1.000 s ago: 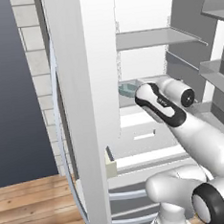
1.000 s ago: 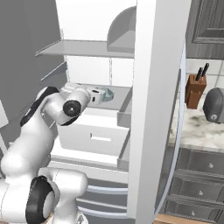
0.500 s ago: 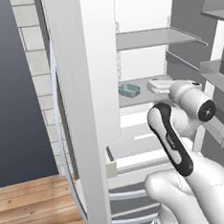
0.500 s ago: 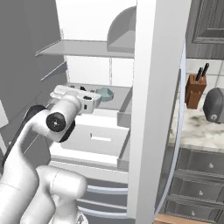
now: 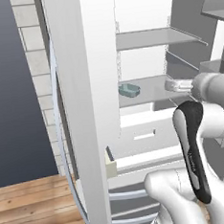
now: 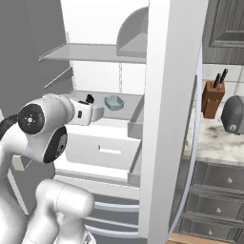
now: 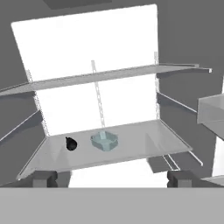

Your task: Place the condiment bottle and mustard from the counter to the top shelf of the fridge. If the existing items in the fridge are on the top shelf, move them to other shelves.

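The fridge [image 5: 75, 112] stands open. A small teal dish [image 7: 104, 141] and a small black object [image 7: 71, 143] rest on the lower of the two visible shelves [image 7: 144, 142]; the upper shelf [image 7: 109, 76] is bare. My gripper [image 7: 112, 177] is open, level with the front edge of the lower shelf, facing both items and touching neither. From the left base view the teal dish [image 5: 129, 89] lies left of my gripper [image 5: 171, 85]. From the right base view the dish [image 6: 114, 102] sits just beyond my gripper [image 6: 97, 113]. The condiment bottle and the mustard are out of view.
The open fridge door [image 6: 169, 119] stands between the arm and the counter [image 6: 214, 143], which carries a knife block [image 6: 212, 97] and a toaster [image 6: 233, 114]. A drawer front [image 6: 109, 147] juts out below the shelf. Door bins [image 7: 212, 109] hang at the right.
The hand has drawn back from the teal dish toward the shelf's front edge, and the elbow has dropped lower. The jaws stay open and the dish and black object have not moved.
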Controlling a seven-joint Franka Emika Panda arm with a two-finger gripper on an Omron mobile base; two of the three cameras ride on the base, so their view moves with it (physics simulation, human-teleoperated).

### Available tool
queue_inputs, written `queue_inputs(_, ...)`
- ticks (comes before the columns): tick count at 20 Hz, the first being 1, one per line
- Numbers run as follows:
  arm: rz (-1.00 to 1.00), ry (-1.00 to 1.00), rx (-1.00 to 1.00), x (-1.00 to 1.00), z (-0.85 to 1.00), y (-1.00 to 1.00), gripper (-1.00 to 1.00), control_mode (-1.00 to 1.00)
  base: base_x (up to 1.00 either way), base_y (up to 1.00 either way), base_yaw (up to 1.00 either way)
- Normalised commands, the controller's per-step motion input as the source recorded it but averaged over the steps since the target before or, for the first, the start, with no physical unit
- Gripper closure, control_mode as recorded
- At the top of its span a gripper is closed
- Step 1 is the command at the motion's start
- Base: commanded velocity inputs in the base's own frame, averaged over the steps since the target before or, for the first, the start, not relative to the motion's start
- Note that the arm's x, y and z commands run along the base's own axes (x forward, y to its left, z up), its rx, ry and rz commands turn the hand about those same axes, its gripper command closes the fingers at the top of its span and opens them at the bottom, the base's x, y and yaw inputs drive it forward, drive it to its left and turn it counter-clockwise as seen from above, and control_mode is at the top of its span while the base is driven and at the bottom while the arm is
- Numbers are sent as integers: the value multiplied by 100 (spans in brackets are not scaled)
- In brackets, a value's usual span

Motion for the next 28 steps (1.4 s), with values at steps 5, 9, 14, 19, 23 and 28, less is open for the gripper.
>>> queue_inputs(5,0,64,-24,-100,0,22,-100,-100,0,0,0)
queue_inputs(9,0,55,-17,-43,-9,42,-100,-100,0,0,0)
queue_inputs(14,0,-1,0,0,-1,1,-100,-100,0,0,0)
queue_inputs(19,1,-9,4,-25,-7,0,-100,-100,0,0,0)
queue_inputs(23,0,0,0,-6,0,0,-100,-100,0,0,0)
queue_inputs(28,6,2,0,-67,-2,0,-100,100,-20,0,2)
